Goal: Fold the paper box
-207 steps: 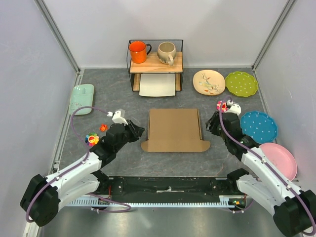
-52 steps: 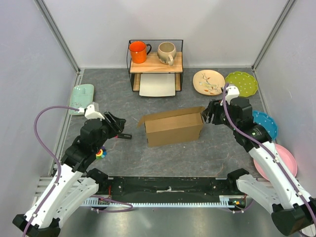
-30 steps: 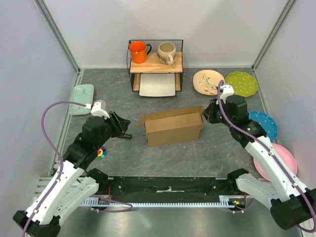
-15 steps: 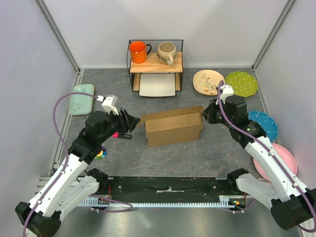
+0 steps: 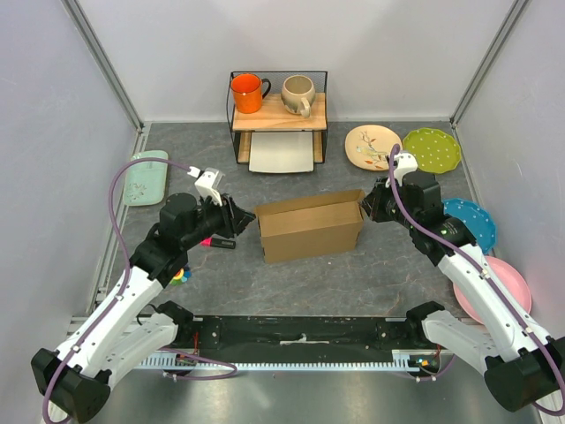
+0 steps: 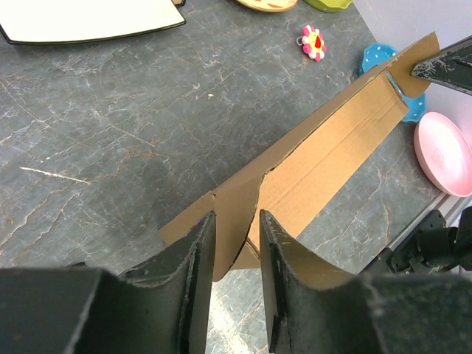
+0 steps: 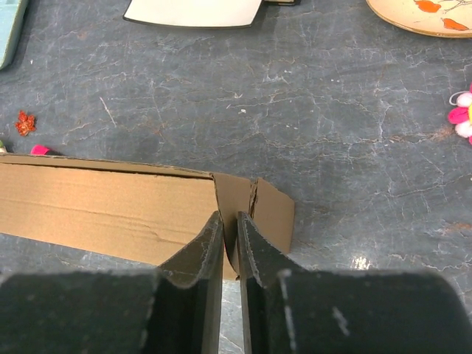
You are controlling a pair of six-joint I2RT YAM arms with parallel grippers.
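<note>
The left gripper (image 6: 234, 225) is held with jaws apart astride the left end flap of the paper box (image 5: 309, 231), possibly not touched, which is stood open-topped mid-way across the table (image 5: 231, 276), its right end flap being pinched in the near-closed right gripper (image 7: 228, 220).

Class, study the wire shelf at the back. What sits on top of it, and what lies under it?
On top: an orange mug and a beige mug. Under it: a white tray, its rear part covered by the shelf board.
</note>
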